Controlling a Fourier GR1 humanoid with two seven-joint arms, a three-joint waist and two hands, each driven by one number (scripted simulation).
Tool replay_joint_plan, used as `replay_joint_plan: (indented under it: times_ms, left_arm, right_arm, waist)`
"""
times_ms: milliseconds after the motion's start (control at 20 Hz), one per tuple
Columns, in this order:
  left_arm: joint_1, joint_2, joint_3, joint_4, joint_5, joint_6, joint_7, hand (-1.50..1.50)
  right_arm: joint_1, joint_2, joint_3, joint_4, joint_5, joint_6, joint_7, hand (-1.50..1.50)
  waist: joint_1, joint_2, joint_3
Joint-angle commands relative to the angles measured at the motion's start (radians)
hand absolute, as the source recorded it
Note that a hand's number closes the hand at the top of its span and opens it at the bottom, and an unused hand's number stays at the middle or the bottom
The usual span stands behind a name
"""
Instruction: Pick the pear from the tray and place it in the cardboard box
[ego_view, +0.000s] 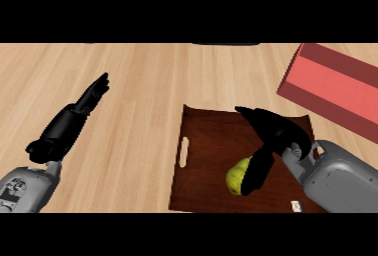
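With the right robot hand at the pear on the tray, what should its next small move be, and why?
Probably curl the right robot hand round the pear. The pear lies on the tray, the thumb reaches down beside it, and the fingers look extended rather than wrapped round it. Whether the thumb touches is unclear. The box lies to the upper right, so lifting comes after.

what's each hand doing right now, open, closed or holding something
Left hand: open, fingers straight, holding nothing.
Right hand: over the tray, thumb down beside the pear; open, not yet gripping it.
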Motion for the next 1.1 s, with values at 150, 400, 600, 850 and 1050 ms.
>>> replay_joint_plan:
  times_ms: [150,400,600,850,1050]
  left_arm:
    - [0.012,-0.023,0.008,-0.014,-0.021,0.011,0.012,0.0]
    - [0.038,-0.041,0.008,0.006,-0.045,0.003,-0.015,0.0]
    - [0.016,-0.021,0.044,0.002,-0.037,-0.017,0.002,0.0]
    - [0.014,-0.042,0.034,-0.034,-0.057,-0.006,0.026,0.0]
    - [-0.01,-0.048,0.065,0.075,-0.066,-0.041,-0.034,0.0]
  right_arm:
    - [0.01,0.073,0.097,0.054,0.078,-0.007,0.19,-1.5]
    - [-0.017,0.098,0.075,0.15,0.107,0.017,0.14,-1.5]
    - [-0.004,0.152,0.122,0.134,0.136,0.0,0.186,-1.5]
    - [0.005,0.177,0.147,0.301,0.168,0.023,0.098,-1.5]
    - [0.002,0.166,0.103,0.261,0.161,0.053,0.124,-1.5]
  waist:
    - [-0.017,-0.004,0.001]
    - [-0.016,-0.001,0.001]
    - [-0.021,-0.004,0.001]
    - [-0.014,-0.001,0.001]
    - [-0.026,-0.001,0.001]
